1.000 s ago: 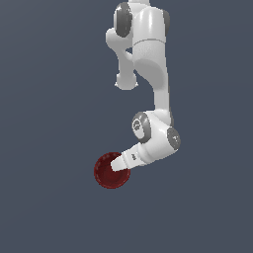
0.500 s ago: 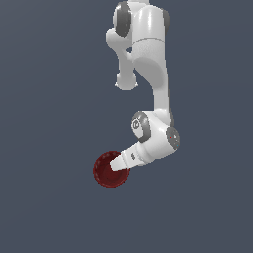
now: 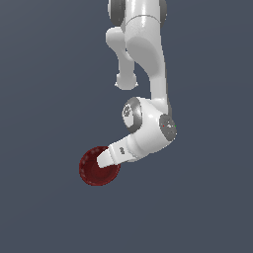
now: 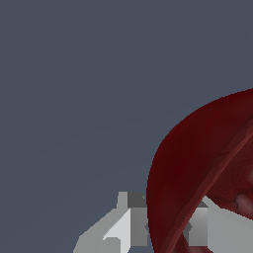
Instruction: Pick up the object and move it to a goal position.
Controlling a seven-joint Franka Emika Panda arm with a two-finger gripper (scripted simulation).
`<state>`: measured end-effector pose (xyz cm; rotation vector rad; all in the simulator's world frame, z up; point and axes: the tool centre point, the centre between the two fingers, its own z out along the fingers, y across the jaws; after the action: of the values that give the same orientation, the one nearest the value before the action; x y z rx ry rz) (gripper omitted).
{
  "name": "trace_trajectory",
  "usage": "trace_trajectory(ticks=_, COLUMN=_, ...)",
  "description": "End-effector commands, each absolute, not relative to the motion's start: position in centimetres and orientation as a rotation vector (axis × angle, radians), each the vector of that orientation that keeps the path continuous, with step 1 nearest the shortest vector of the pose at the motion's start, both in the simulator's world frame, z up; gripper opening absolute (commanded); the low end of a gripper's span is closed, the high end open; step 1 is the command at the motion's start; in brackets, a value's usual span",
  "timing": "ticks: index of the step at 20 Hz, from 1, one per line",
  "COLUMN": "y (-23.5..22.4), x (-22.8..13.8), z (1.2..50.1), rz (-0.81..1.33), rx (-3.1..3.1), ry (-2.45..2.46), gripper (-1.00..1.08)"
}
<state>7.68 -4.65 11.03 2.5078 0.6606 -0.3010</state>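
The object, a small dark red shallow bowl [image 3: 96,169], hangs in the air against the plain grey background, its open inside facing the exterior camera. My gripper [image 3: 105,160] reaches into it from the exterior view's right and is shut on its rim. In the wrist view the bowl [image 4: 207,148] fills one side of the picture. Its thin wall runs between the two grey fingers [image 4: 121,230] of the gripper [image 4: 168,232], one finger outside the bowl and one inside. No goal marker shows in either view.
The white arm [image 3: 148,74] comes down from the top of the exterior view and bends at a joint [image 3: 165,128] above the bowl. Around it there is only the uniform dark grey background.
The gripper and the bowl in it have shifted slightly up and toward the exterior view's left. The grip on the bowl looks the same.
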Motion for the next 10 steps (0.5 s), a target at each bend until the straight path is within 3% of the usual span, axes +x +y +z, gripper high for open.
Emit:
trace_trajectory(ticks=1, y=-6.1, x=8.2, z=13.8, rz=-0.297, rx=2.508, ry=0.659, gripper=-1.0)
trace_trajectory(ticks=10, y=-9.7, x=9.9, z=20.8, rz=-0.297, rx=2.508, ry=0.66, gripper=-1.0)
